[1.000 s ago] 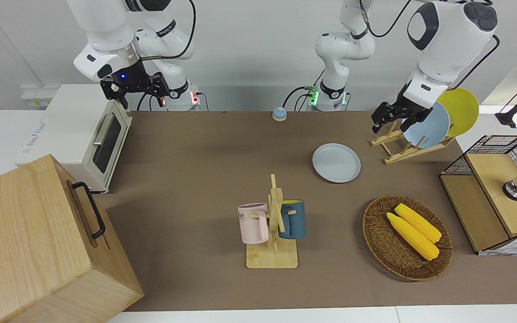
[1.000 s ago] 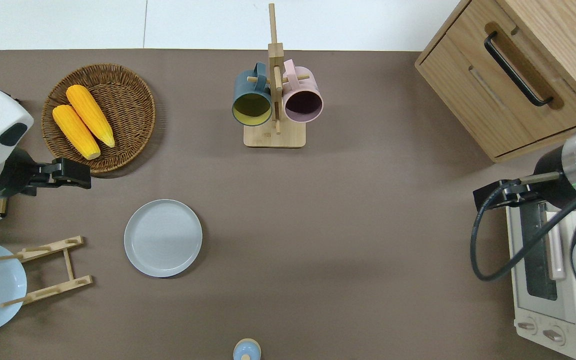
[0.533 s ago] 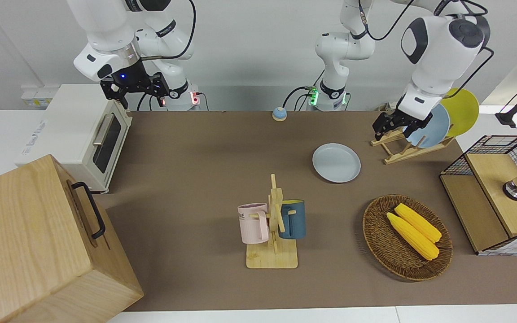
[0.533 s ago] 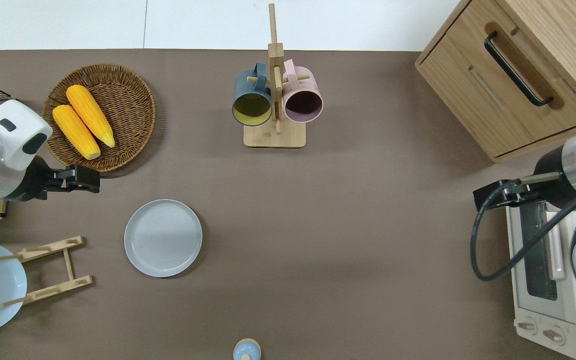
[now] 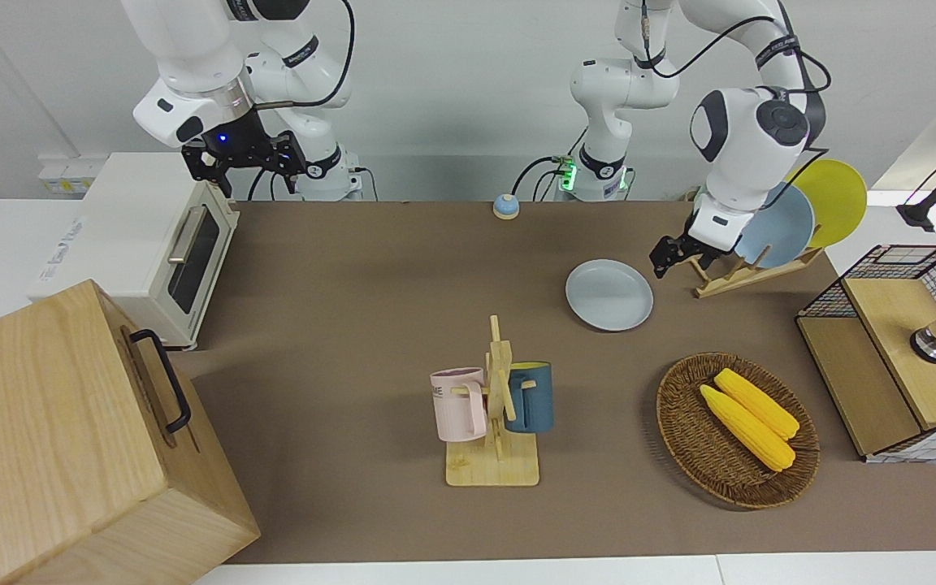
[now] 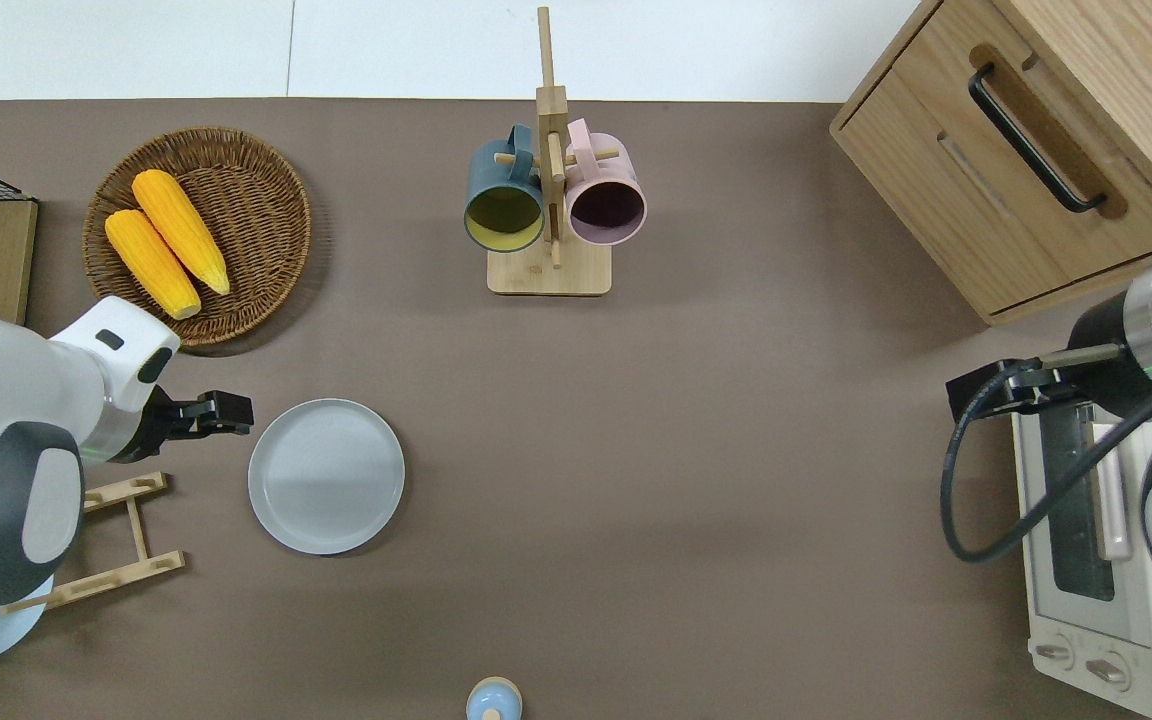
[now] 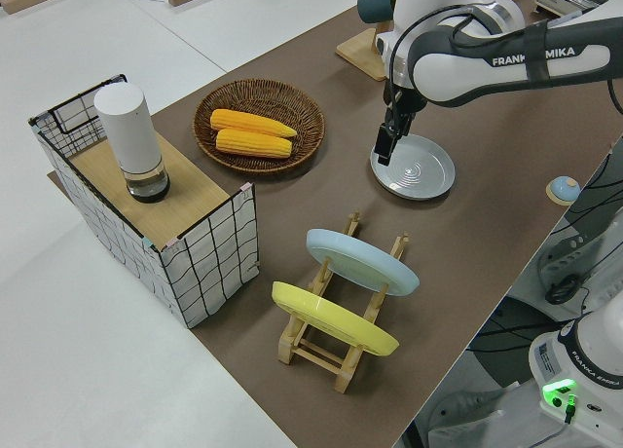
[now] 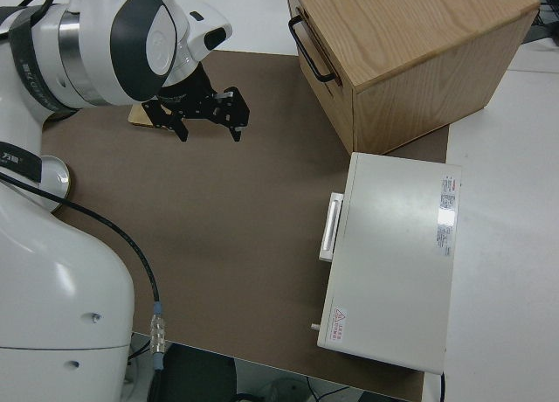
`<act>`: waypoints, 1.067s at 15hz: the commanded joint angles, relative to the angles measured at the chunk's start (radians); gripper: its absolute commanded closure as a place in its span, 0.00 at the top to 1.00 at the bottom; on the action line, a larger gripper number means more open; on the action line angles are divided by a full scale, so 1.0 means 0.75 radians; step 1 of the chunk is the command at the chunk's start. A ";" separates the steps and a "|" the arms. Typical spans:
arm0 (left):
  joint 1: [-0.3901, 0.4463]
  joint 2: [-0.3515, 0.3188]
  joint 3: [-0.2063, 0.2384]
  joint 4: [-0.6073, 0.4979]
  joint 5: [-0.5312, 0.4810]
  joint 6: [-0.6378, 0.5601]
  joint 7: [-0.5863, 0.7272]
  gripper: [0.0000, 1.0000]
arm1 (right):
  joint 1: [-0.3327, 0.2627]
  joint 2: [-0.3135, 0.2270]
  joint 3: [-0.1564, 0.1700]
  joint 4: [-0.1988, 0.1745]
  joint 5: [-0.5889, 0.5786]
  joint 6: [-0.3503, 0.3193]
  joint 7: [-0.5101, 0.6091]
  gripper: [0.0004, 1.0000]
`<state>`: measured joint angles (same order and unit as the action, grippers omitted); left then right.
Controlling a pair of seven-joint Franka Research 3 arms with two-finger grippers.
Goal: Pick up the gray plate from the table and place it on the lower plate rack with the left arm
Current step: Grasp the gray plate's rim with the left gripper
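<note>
One round pale gray plate (image 6: 326, 476) lies flat on the brown table (image 6: 696, 450), beside the small light-wood plate rack (image 6: 106, 540), which holds two plates, one light blue (image 7: 362, 260) and one yellow (image 7: 334, 318). The left arm's black gripper (image 6: 221, 412), fingers apart and empty, hovers just beside the gray plate's rim. Two corn cobs (image 6: 166, 242) rest in one wicker basket (image 6: 266, 200). The right arm is parked.

Robotics lab: two arms (image 5: 752, 130), staged kitchenware on table (image 5: 338, 268).
</note>
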<state>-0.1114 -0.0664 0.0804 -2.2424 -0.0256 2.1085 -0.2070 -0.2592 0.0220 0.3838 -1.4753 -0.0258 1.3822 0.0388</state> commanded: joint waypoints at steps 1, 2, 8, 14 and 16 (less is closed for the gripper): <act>0.005 -0.049 0.001 -0.202 -0.047 0.170 -0.016 1.00 | -0.031 -0.003 0.028 0.008 -0.009 -0.014 0.016 0.98; 0.005 -0.044 0.001 -0.229 -0.054 0.191 -0.016 0.99 | -0.031 -0.003 0.028 0.008 -0.009 -0.016 0.016 0.98; 0.007 0.027 0.001 -0.274 -0.054 0.277 -0.008 0.99 | -0.031 -0.003 0.028 0.010 -0.009 -0.014 0.016 0.98; -0.001 0.082 -0.001 -0.276 -0.056 0.344 -0.016 0.57 | -0.031 -0.003 0.028 0.010 -0.009 -0.014 0.016 0.98; -0.001 0.078 0.001 -0.278 -0.078 0.334 -0.018 0.06 | -0.031 -0.003 0.028 0.010 -0.007 -0.014 0.016 0.98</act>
<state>-0.1095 -0.0122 0.0804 -2.4357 -0.0595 2.3323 -0.2091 -0.2592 0.0220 0.3838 -1.4753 -0.0258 1.3822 0.0388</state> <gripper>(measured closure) 0.198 0.013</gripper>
